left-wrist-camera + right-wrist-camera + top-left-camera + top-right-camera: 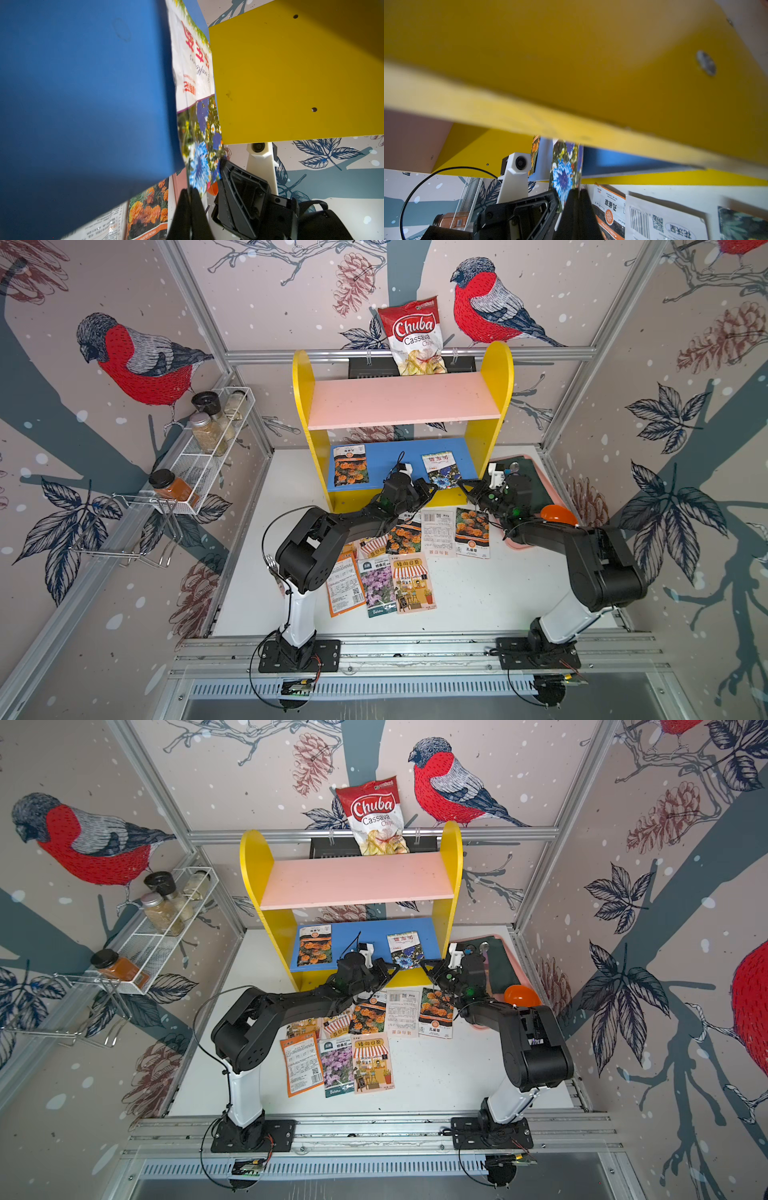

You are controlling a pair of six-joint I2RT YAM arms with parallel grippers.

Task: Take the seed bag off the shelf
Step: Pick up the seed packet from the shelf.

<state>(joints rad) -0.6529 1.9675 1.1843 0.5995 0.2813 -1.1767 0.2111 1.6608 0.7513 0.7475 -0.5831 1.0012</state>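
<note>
Found the seed bag [440, 470], the one printed with blue flowers, lying flat on the right half of the blue lower board [386, 456] of the shelf [302, 398], with its near edge poking just past the board's front lip. Saw it in both top views close to the right yellow side panel [494, 377], under the pink upper board [399, 400].

Caught the left claw [432, 489] closed narrow on the near left corner of the seed bag. Confirmed this in the left wrist view, with the dark fingertips [181, 212] pressed together on the bag's edge. Made out the right claw [464, 487] at the near right corner, likewise closed. Judged from the right wrist view that its tips nipped the same bag, though blur and the yellow panel close to the lens left the contact less than certain. Noted both claws reaching in from the near side, with their tips near each other but apart.

Spotted a second packet [350, 465], with orange marigolds, on the left half of the same board, well apart from the held bag. Saw a spread of other packets [409, 580] on the white table [490, 597] just near of the shelf, between the two arms.

Noted a chips bag [413, 337] standing behind the shelf against the far wall, a white wire spice rack [195, 472] with jars on the left wall, and a pink tray [517, 546] with a dark mat [536, 475] right of the shelf, an orange rounded thing [557, 512] at its near end.
</note>
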